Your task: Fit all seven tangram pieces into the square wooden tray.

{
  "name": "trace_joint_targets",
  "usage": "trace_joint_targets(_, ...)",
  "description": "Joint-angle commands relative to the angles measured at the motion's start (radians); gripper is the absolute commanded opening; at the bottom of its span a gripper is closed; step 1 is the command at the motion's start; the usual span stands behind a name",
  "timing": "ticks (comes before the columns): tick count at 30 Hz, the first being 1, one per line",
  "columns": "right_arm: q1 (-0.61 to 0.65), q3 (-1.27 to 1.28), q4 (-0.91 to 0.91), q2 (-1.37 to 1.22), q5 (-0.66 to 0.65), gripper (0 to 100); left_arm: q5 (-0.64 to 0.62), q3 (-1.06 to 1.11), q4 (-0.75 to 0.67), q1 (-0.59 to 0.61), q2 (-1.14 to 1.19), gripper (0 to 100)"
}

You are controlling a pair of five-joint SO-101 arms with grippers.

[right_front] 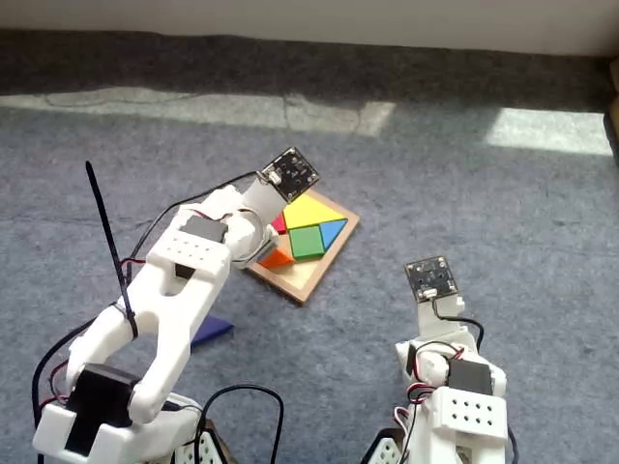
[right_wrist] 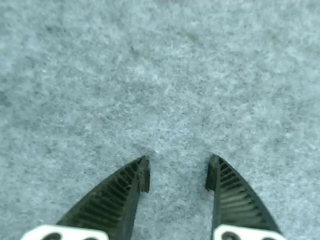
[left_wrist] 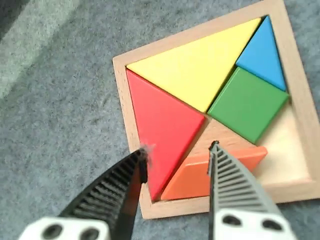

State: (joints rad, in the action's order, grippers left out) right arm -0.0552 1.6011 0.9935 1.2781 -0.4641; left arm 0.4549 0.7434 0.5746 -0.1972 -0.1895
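High view, left arm: my left arm [right_front: 184,290] is stretched over the side of the square wooden tray [right_front: 311,277] nearest it; the tray lies on the grey carpet [right_front: 484,213].
High view, tray contents: I see a large yellow triangle [right_front: 308,210], a green square [right_front: 306,242] and a small blue triangle [right_front: 333,230] lying inside, with slivers of red and orange at the arm's edge.
High view, loose piece: a dark blue flat piece [right_front: 213,331] lies on the carpet just beside the left arm, well apart from the tray. The arm partly hides it, so I cannot tell its shape.
High view, right arm: my right arm [right_front: 453,387] stands well apart from the tray, over carpet.
Left wrist view, left gripper: the left gripper [left_wrist: 179,152] is partly open with nothing between its fingers, above the large red triangle [left_wrist: 160,120] and an orange flat piece [left_wrist: 200,175].
Left wrist view, tray layout: yellow lies along one rim and red touches it; blue sits in a corner against green; orange lies along the rim beside red. Bare wood shows between green and orange.
Right wrist view, right gripper: the right gripper [right_wrist: 179,165] has its jaws apart and empty, above the carpet.
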Motion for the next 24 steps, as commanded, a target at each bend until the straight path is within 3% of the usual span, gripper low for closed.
trace_joint_targets(1,-0.024,0.007,-0.027,0.002,0.0,18.4,-0.02,-0.007,-0.032,-0.041,-0.038,22)
trace_joint_targets(12,-0.024,0.007,-0.027,0.002,0.0,18.4,-0.021,-0.107,-0.023,-0.042,0.044,22)
trace_joint_targets(19,-0.024,0.008,-0.027,0.002,0.0,18.4,-0.021,-0.358,0.175,-0.036,0.298,21)
trace_joint_targets(24,-0.024,0.008,-0.027,0.002,0.0,18.4,-0.021,-0.423,0.215,-0.035,0.38,21)
